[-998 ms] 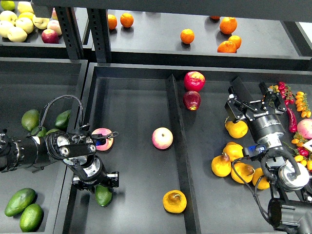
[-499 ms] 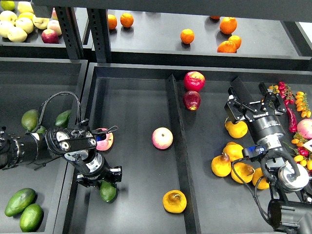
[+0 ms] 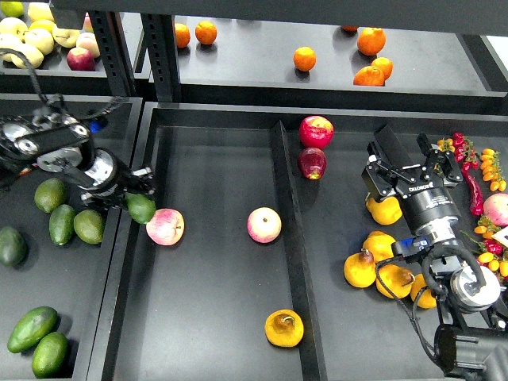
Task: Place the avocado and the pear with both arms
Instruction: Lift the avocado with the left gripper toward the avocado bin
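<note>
My left gripper [image 3: 133, 196] is shut on the avocado [image 3: 141, 208], a dark green egg-shaped fruit. It holds it over the wall between the left bin and the middle tray [image 3: 214, 167], just left of a pink apple [image 3: 165, 227]. The pear [image 3: 284, 328], squat and yellow-orange with a dark brown blotch, lies at the front of the middle tray near the divider. My right gripper [image 3: 409, 155] hangs open and empty over the right tray, above a yellow pear [image 3: 386, 211].
Several more avocados [image 3: 62, 224] lie in the left bin. Apples lie at the middle [image 3: 264, 225] and back [image 3: 316, 131] of the trays. Several yellow pears [image 3: 360, 270] lie by my right arm. Oranges [image 3: 305, 59] sit on the back shelf. Chillies [image 3: 475, 194] lie far right.
My left arm has swung up and to the left, carrying the avocado from the front of the middle tray to the tray's left wall. The right arm has hardly moved.
</note>
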`<state>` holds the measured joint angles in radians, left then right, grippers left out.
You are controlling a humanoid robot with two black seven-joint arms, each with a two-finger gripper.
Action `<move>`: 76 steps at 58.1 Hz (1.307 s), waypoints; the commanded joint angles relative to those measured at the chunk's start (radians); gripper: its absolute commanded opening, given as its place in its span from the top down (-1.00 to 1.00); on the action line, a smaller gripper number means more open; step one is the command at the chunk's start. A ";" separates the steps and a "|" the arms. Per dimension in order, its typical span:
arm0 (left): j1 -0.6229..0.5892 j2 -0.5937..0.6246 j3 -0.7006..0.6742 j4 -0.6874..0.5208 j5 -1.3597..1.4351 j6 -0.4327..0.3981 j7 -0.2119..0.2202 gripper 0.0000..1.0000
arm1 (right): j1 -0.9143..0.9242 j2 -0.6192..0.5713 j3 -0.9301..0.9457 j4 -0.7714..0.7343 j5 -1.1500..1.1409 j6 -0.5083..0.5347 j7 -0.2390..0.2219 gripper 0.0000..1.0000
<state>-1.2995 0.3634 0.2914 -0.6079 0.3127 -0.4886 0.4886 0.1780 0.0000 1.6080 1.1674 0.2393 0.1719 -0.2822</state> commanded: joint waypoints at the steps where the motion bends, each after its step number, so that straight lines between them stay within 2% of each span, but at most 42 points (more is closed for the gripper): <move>1: 0.025 0.061 0.000 0.020 0.000 0.000 0.000 0.54 | 0.000 0.000 -0.007 -0.002 0.000 0.000 0.000 -0.99; 15: 0.115 0.091 -0.017 0.051 0.002 0.000 0.000 0.52 | 0.000 0.000 -0.016 -0.005 0.000 0.000 0.000 -0.99; 44: 0.217 0.006 -0.060 0.155 0.011 0.000 0.000 0.38 | -0.006 0.000 -0.016 -0.002 0.000 0.003 0.000 -0.99; 65: 0.217 0.005 -0.061 0.154 0.039 0.000 0.000 -0.02 | -0.019 0.000 -0.016 -0.003 0.000 0.029 0.000 -0.99; 70: 0.217 0.003 -0.061 0.154 0.063 0.000 0.000 -0.20 | -0.020 0.000 -0.016 -0.003 0.000 0.029 0.000 -0.99; 76: 0.215 0.003 -0.061 0.152 0.078 0.000 0.000 -0.28 | -0.020 0.000 -0.016 -0.003 0.000 0.029 0.000 -0.99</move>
<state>-1.0823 0.3672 0.2301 -0.4547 0.3732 -0.4886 0.4886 0.1584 0.0000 1.5922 1.1644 0.2393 0.2009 -0.2823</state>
